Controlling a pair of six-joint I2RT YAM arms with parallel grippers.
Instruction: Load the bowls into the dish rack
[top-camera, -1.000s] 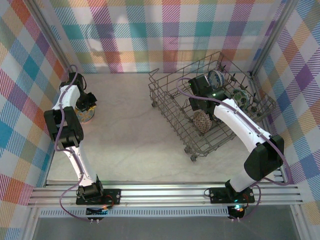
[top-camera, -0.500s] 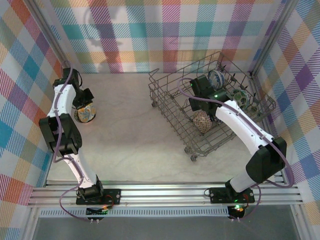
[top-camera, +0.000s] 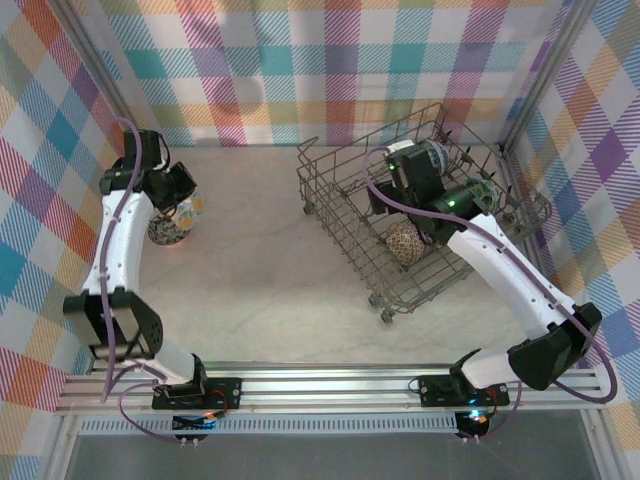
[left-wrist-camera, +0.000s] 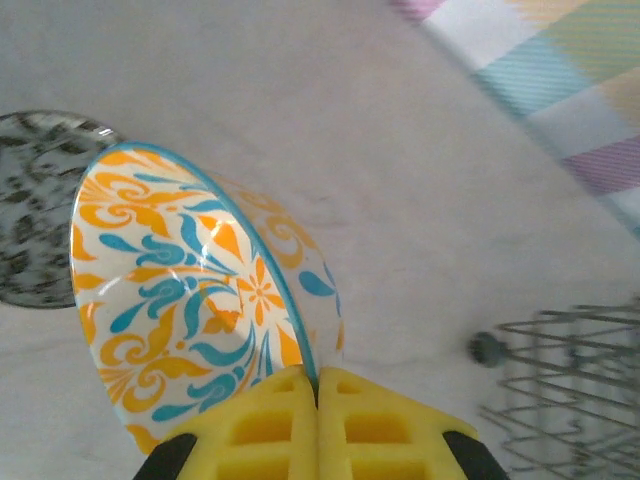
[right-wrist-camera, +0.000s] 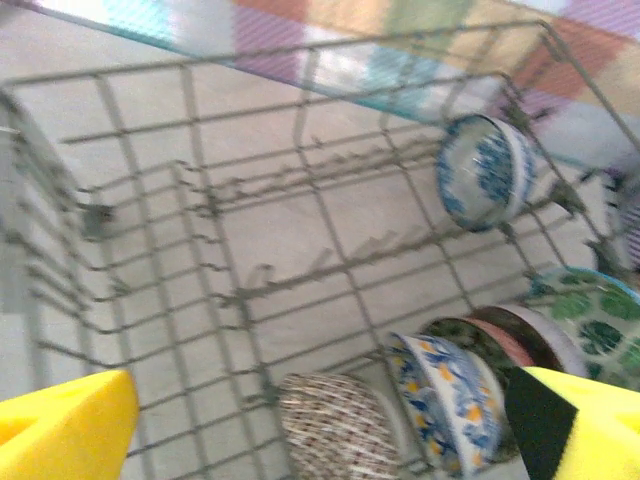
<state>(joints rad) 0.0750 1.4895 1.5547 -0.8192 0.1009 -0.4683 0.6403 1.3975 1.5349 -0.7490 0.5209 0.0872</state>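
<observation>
1. My left gripper (left-wrist-camera: 317, 385) is pressed together on the rim of the orange-and-teal bowl (left-wrist-camera: 200, 300). A second ago it sat low over that bowl on the table. Now the bowl is tipped up on edge in my grip, with a dark speckled bowl (left-wrist-camera: 30, 210) lying behind it.
2. I judge the pick-up done. The carry across the table (top-camera: 270, 260) to the dish rack (top-camera: 335, 215) remains.
3. My right gripper (right-wrist-camera: 320, 400) is spread wide and empty. It has drawn back a little over the rack, where the beige lattice bowl (right-wrist-camera: 335, 425), blue-and-white bowl (right-wrist-camera: 485, 170) and green-leaf bowl (right-wrist-camera: 590, 320) stand.
</observation>
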